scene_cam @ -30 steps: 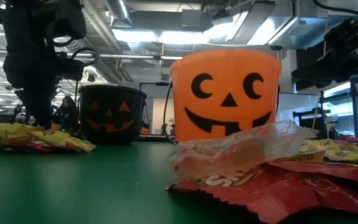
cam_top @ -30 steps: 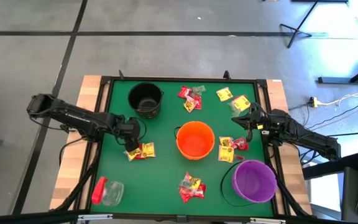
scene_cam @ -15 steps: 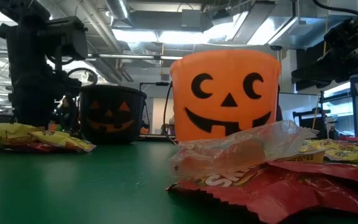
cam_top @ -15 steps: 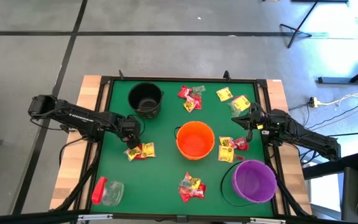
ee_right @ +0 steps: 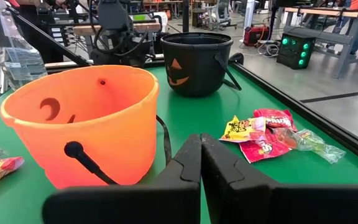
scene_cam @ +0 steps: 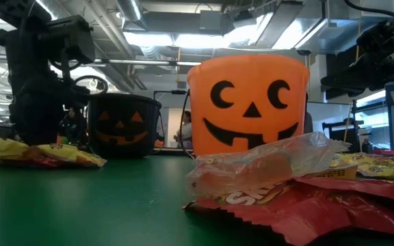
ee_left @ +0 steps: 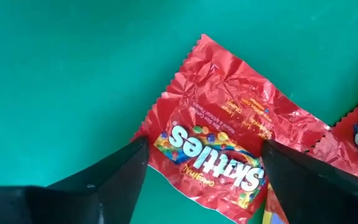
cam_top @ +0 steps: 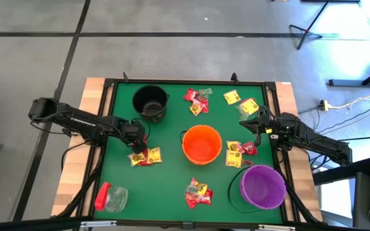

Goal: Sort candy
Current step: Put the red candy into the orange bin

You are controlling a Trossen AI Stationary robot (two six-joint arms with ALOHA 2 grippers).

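My left gripper (ee_left: pixel 205 149) is open and points down at the left candy pile (cam_top: pixel 144 156). Its two fingers stand at either end of a red Skittles packet (ee_left: pixel 219 146) that lies flat on the green mat, beside yellow packets (scene_cam: pixel 19 147). The same gripper shows as a dark mass in the low view (scene_cam: pixel 36 137). My right gripper (ee_right: pixel 201 155) is shut and held level above the mat's right side (cam_top: pixel 244 123), facing the orange bucket (cam_top: pixel 202 144). My left gripper's open fingers (ee_left: pixel 126 171) come from above and stand over the two short ends of the red packet (ee_left: pixel 166 134), which lies flat on the mat. Whether the fingertips touch it I cannot tell.
A black bucket (cam_top: pixel 150 102) stands at the far left and a purple bucket (cam_top: pixel 262 186) at the near right. More candy (cam_top: pixel 239 153) lies at the far side (cam_top: pixel 196 101), (cam_top: pixel 249 106), right of the orange bucket and near the front (cam_top: pixel 198 192). A red-capped clear jar (cam_top: pixel 111 197) lies at the near left.
My left gripper has sunk toward the left candy pile and rolled about its own pointing line. The candy in that pile has shifted a little; the other candy and my right gripper have kept still.
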